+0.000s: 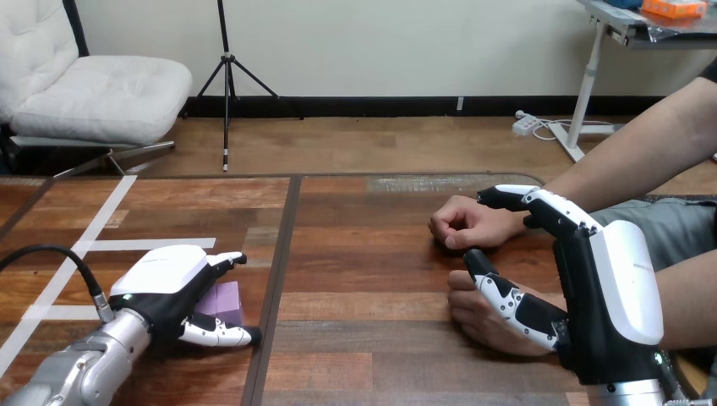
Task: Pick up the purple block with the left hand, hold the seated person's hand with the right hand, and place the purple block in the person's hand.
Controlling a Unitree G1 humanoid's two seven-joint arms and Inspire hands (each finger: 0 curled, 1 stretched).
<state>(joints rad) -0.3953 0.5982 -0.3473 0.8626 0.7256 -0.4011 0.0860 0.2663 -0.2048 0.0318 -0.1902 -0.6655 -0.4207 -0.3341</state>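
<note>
The purple block [227, 303] lies on the wooden table [372, 279] at the lower left. My left hand [165, 275] is on it, fingers stretched out beyond its far side and thumb [221, 335] against its near side, but the hand is open around the block. At the right, my right hand [621, 288] stands upright with its fingers [541, 203] stretched out and open. They reach over the wrist of the person's fisted hand [465, 224], which rests on the table. My right thumb [507, 300] lies across the person's nearer hand [478, 326]; I cannot tell whether it presses on it.
White tape lines [101, 245] run across the table's left part. A dark seam [279, 279] splits the tabletop down the middle. The person's forearms [643, 144] come in from the right edge.
</note>
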